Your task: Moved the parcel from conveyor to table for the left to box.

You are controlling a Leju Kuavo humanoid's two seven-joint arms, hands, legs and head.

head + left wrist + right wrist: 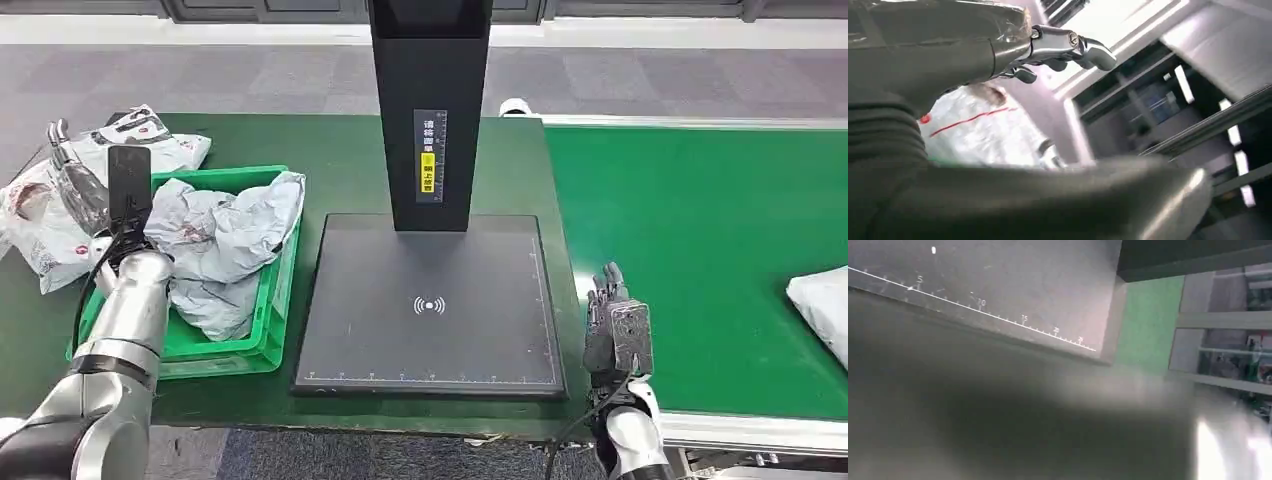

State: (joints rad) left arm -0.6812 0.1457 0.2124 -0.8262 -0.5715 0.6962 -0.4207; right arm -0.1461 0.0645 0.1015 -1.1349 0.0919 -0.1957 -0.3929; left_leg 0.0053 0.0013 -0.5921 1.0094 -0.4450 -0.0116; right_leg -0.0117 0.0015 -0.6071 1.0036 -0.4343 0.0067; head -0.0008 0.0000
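Crumpled grey plastic-film mailing bags point(225, 240) are showing a soft, wrinkled sheen inside the glossy green moulded plastic crate point(272, 330), just beside the left hand point(85, 180). The matt black scanner plate point(430, 300), near the right hand point(618, 320), is appearing smooth. The green conveyor belt point(700, 250) is looking matt and even.

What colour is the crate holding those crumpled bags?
Bright green crate, clearest in the head view.

Both arms are silver with rounded, segmented shells and dark joint rings. The left hand point(85, 185) has shiny metal fingers and a black flat back plate; the right hand point(617, 325) looks dark grey, possibly cable-fed at the wrist.
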